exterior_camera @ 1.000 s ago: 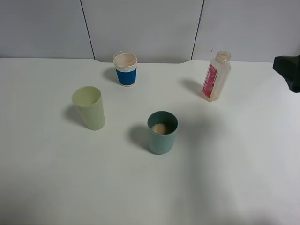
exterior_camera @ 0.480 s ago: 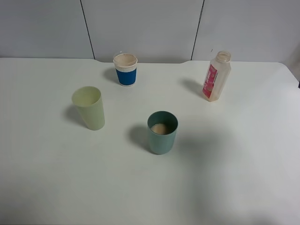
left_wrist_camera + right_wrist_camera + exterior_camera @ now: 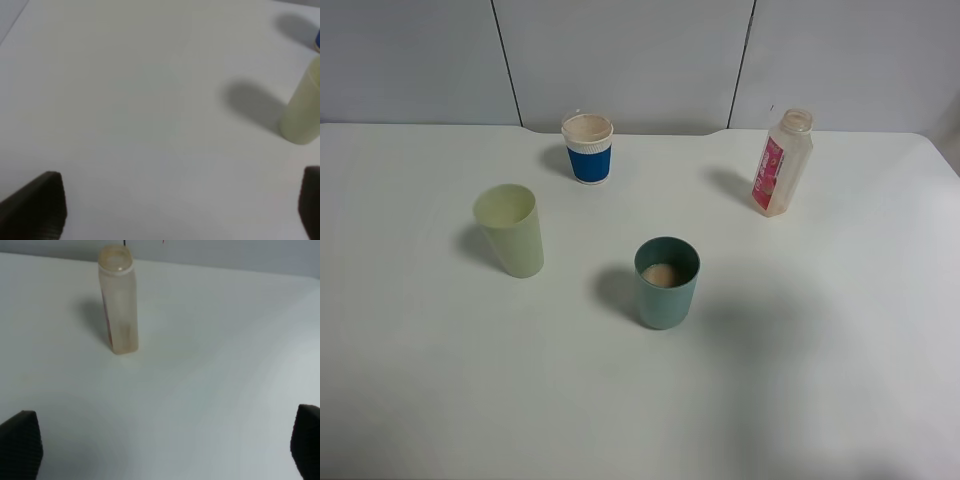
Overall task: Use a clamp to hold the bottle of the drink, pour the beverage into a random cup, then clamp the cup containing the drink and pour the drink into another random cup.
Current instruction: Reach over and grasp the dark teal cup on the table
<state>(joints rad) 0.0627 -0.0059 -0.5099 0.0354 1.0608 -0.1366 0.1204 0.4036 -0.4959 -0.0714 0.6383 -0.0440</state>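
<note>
i'm counting three cups standing on the surface (image 3: 840,330): one teal tumbler (image 3: 666,290), one pale green tumbler (image 3: 510,235) and one paper cup (image 3: 588,155) wearing a blue sleeve. one bottle (image 3: 782,165) is standing there too, so that's making four containers. only one cup, the teal one, is clearly showing beige drink (image 3: 662,274). two grippers are out of the head camera's view, the left gripper (image 3: 172,205) and the right gripper (image 3: 162,445).

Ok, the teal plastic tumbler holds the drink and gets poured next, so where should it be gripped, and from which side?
Probably the side wall of the teal plastic tumbler, about mid-height, jaws level, coming from the robot's right. It stands upright with beige liquid low inside, and the pale yellow-green plastic tumbler it could pour into stands to its left, so that side is left free.
</note>
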